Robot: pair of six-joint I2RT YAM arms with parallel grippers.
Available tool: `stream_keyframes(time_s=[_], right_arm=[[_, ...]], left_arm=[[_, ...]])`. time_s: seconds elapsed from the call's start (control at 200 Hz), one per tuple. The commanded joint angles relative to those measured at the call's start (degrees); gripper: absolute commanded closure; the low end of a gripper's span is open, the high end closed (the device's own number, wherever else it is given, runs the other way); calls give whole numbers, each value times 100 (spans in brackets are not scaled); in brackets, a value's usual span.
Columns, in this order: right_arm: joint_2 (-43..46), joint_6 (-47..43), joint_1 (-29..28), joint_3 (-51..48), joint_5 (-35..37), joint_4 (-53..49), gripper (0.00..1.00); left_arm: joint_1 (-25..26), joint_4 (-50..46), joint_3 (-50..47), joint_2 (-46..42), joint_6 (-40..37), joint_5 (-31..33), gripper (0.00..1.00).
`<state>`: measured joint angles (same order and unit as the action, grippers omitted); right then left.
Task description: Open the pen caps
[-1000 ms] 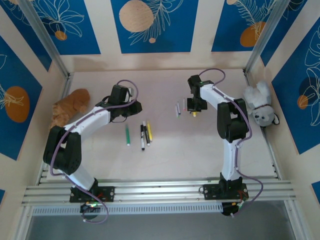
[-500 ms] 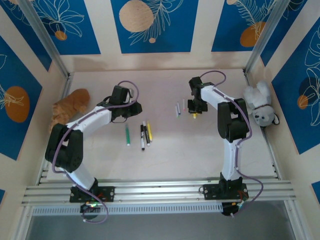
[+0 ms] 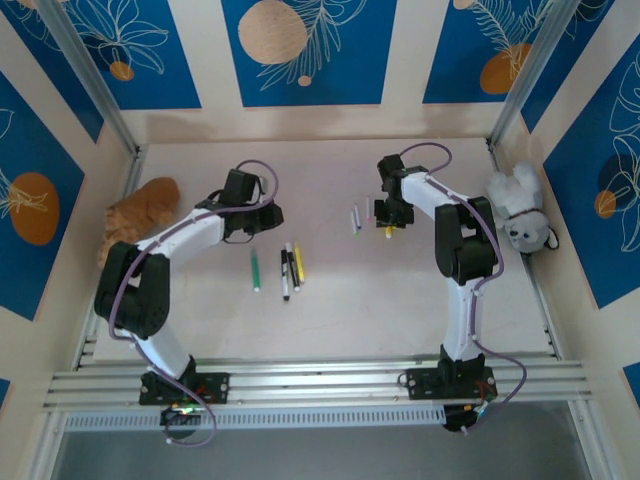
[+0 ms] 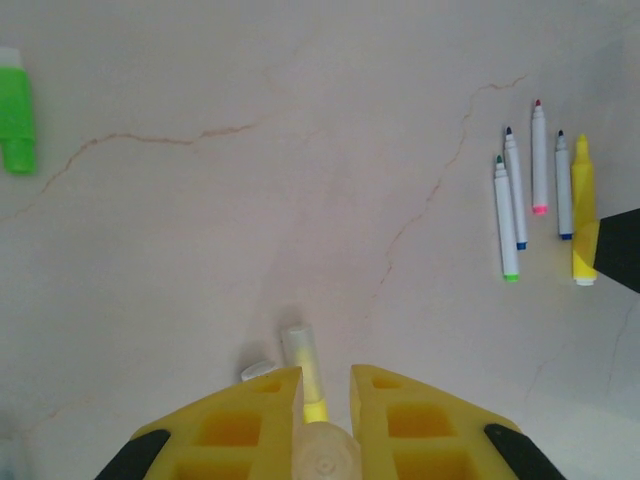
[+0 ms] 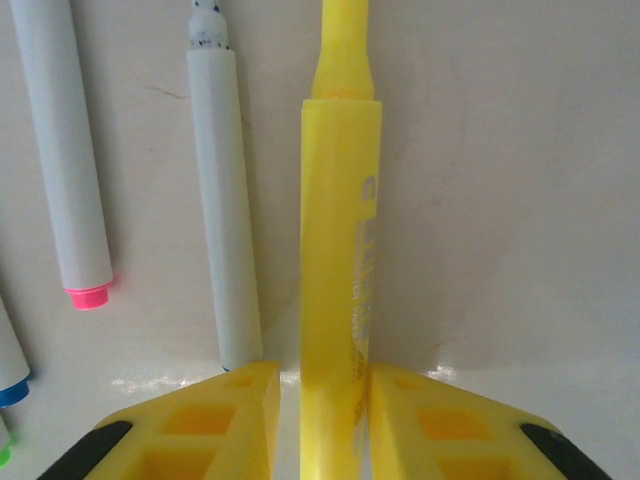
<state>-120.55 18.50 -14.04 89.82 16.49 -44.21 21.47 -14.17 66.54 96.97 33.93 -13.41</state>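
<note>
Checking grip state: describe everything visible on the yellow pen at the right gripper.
The yellow pen is a slim, glossy plastic barrel with faint print along its side. It steps down to a narrower yellow neck at the far end. It lies flat on the pale table, parallel to a white pen and apart from it. Its near end sits between the yellow fingers of the right gripper, with a slim gap on one side; contact on the other is unclear.
</note>
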Motion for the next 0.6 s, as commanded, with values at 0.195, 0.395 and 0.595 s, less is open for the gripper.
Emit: stream_keyframes(time_s=[0.195,0.395,0.595], right_arm=[[1088,239,-223,-355,34,7,71],[1712,284,-659,-611,95,-6,70],[1886,400,-1061,-694,73,35,70]], left_arm=[[-157,-718,698,178,-504,752,100],[-271,-1009,1257,845,-754,1409,100],[-292,-1158,2035,1736,-837,1407,100]])
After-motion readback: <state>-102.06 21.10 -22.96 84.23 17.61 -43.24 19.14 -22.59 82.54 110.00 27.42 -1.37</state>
